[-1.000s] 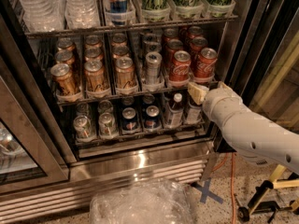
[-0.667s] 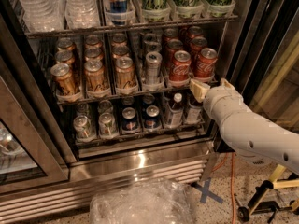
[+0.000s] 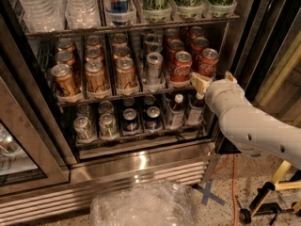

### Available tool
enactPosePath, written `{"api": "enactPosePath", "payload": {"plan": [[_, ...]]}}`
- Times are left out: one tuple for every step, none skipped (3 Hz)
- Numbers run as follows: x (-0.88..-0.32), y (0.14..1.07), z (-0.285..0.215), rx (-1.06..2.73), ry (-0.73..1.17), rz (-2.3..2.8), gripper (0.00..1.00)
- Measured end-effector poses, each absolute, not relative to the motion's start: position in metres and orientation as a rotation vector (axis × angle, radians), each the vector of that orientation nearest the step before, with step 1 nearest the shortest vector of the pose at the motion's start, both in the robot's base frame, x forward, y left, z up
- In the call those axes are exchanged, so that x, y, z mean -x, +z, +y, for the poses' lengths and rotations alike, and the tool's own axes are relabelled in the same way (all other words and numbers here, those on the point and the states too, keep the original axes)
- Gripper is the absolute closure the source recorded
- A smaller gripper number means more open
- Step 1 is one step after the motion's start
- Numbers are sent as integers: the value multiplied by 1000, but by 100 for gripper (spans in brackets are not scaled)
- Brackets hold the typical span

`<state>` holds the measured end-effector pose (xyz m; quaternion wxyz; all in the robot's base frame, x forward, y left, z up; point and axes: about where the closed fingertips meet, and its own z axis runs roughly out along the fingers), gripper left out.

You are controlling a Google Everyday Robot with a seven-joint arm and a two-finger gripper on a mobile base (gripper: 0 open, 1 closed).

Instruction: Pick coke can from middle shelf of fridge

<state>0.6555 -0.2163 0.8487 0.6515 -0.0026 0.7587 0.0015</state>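
The fridge [image 3: 141, 160] stands open, its steel frame and slatted grille toward 6 o'clock. The middle shelf [image 3: 117, 94] carries gold-brown cans [image 3: 96, 76] in its lanes on the 9 o'clock side, a plain silver can [image 3: 154, 66] in the centre lane and red cans toward 3 o'clock. The coke can [image 3: 207, 61] nearest the gripper stands upright at the front of the last lane at 3 o'clock, with a second red can [image 3: 181, 68] just beside it at its 9 o'clock.

The gripper [image 3: 214, 79] hovers at the shelf's front rail, at 6 o'clock of that coke can and very near it. Its jaws stand spread apart and hold nothing. The white arm [image 3: 254, 126] runs away from it toward 4 o'clock.

A crumpled clear plastic sheet [image 3: 141, 205] lies on the floor at 6 o'clock of the grille.
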Motion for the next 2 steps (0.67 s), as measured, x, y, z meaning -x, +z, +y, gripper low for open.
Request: {"api": "enactPosePath", "payload": {"plan": [[-666, 851, -219, -5, 11, 1711, 32], [-677, 847, -220, -13, 22, 1715, 36]]}}
